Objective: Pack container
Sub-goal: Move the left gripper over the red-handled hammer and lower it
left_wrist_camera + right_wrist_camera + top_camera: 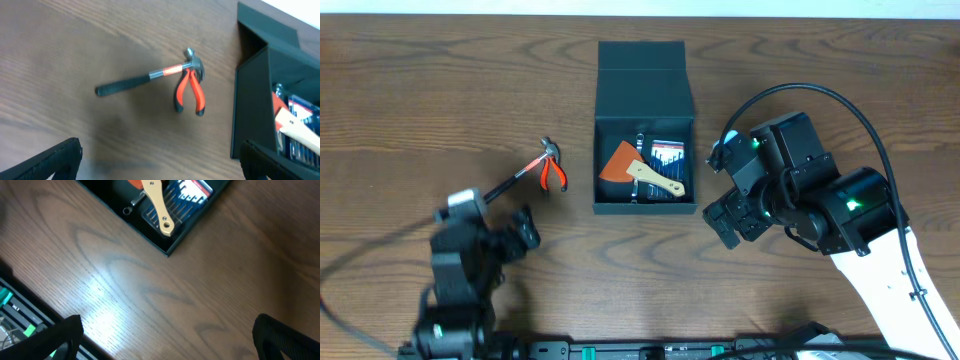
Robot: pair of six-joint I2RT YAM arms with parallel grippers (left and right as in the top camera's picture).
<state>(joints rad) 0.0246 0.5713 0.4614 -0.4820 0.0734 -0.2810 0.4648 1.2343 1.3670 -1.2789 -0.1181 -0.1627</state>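
The dark container (605, 105) stands open at the table's middle, its flap lid raised at the back. Inside lie an orange scraper with a pale wooden handle (655, 180) and a pack of metal bits (668, 155); both show in the right wrist view (159, 207). A hammer (515, 180) and orange-handled pliers (555, 175) lie on the table left of the container, also in the left wrist view (150, 76). My left gripper (525, 232) is open and empty, below-left of the hammer. My right gripper (725, 215) is open and empty, right of the container.
The container's wall (250, 110) fills the right of the left wrist view. A black rail with green parts (650, 350) runs along the table's front edge. A black cable (820, 92) loops over the right arm.
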